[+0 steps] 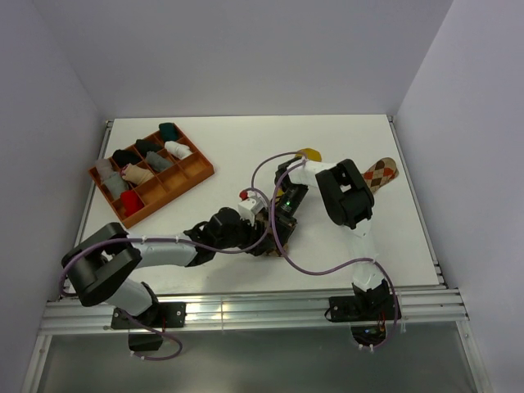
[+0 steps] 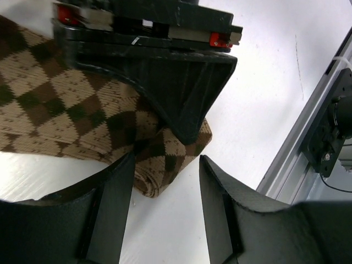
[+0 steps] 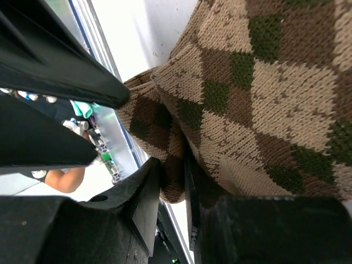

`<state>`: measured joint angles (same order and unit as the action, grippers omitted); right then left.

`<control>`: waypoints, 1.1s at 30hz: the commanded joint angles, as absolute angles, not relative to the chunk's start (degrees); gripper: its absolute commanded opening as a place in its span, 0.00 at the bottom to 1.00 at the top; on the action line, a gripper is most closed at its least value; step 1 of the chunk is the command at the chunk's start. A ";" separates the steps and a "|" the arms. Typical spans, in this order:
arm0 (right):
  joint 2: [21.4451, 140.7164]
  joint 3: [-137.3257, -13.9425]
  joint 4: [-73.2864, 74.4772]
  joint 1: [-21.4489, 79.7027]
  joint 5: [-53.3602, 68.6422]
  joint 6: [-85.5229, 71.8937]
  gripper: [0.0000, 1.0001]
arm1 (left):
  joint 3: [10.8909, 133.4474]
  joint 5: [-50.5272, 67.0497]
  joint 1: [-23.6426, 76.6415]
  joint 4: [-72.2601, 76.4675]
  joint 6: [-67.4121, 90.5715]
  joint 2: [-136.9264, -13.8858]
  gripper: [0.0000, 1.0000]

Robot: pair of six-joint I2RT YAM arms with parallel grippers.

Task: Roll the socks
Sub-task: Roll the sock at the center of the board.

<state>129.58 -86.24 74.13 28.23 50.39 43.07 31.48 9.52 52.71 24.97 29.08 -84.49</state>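
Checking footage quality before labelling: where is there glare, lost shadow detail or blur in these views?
Top external: even light, glare on the aluminium rail. Left wrist: brown-and-cream argyle knit sock sharp, white table near blown out. Right wrist: knit crisp, black fingers lose detail, background blurred.

The brown-and-cream argyle sock (image 2: 60, 104) is knit in tan, cream and dark brown diamonds, and some of them look olive green in the right wrist view. The tray (image 1: 180, 193) is orange-brown, and its bundles (image 1: 135, 155) are black, teal, white, grey, beige and red. Right of the tray lie a mustard yellow sock (image 1: 309, 153) and an orange-brown-cream argyle sock (image 1: 381, 173). The table (image 1: 237, 143) is white and the cables (image 1: 323, 271) are purple.
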 commanded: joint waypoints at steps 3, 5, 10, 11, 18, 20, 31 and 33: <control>130.96 -86.13 69.87 28.13 45.44 43.07 0.29 | 33.75 10.82 54.14 30.85 27.77 -87.79 0.55; 131.13 -86.39 69.87 28.13 45.70 42.80 0.29 | 33.66 10.81 54.49 31.64 28.12 -88.50 0.55; 130.96 -86.66 69.96 28.04 46.05 42.36 0.29 | 33.14 10.55 54.93 33.57 29.53 -90.96 0.53; 130.87 -86.66 69.79 28.12 46.14 42.45 0.29 | 32.96 10.46 55.02 33.75 29.79 -91.14 0.53; 129.64 -86.48 69.26 28.13 48.25 40.00 0.31 | 30.59 9.58 55.20 35.06 32.51 -92.37 0.43; 128.68 -86.57 69.17 28.13 48.86 39.12 0.32 | 29.71 9.75 55.20 35.59 33.22 -93.07 0.37; 123.06 -84.21 64.97 27.69 50.81 35.86 0.41 | 25.49 8.79 55.46 39.37 38.76 -95.10 0.00; 121.38 -83.32 62.76 27.16 50.01 34.03 0.44 | 24.61 8.18 55.46 39.37 39.89 -95.27 0.00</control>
<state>126.89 -84.03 70.08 27.92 50.48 35.81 26.89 7.77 54.39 41.10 37.30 -93.65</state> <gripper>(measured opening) 0.426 0.205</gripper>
